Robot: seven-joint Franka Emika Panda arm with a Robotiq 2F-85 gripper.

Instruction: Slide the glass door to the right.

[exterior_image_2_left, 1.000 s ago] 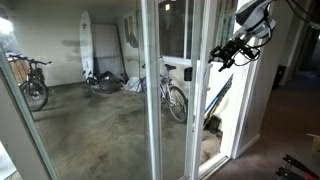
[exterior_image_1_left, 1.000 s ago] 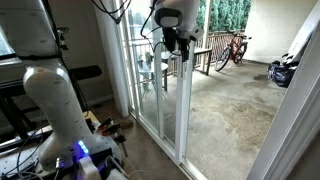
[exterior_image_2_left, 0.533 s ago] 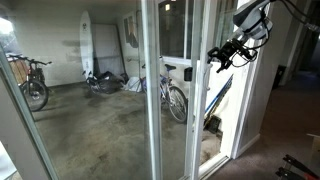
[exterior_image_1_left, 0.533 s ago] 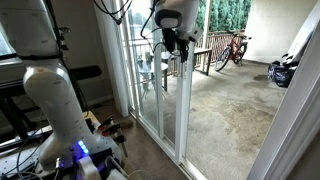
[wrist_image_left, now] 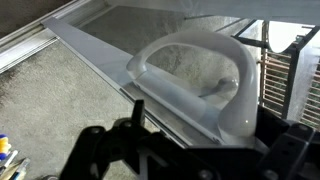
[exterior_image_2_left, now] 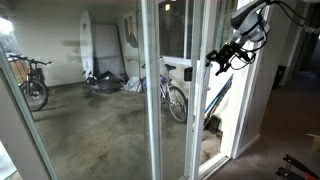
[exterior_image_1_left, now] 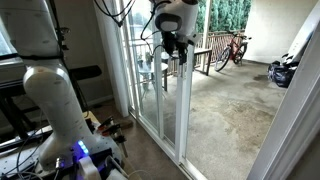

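The gripper [exterior_image_2_left: 219, 58] is up against the loop handle [wrist_image_left: 238, 95]; its fingers are fully spread. Just beyond stands the glass door [exterior_image_1_left: 163, 100], probably heavy, rigid and breakable, so the frame edge is the safest place to push.

Fingers [exterior_image_2_left: 216, 62] at loop handle [wrist_image_left: 195, 75] (mid-height), before glass door [exterior_image_2_left: 180, 140]; 2 bicycles [exterior_image_2_left: 176, 100] behind.

The glass door [exterior_image_1_left: 175, 105] is clear, white-framed; the gripper [exterior_image_1_left: 172, 43] black.
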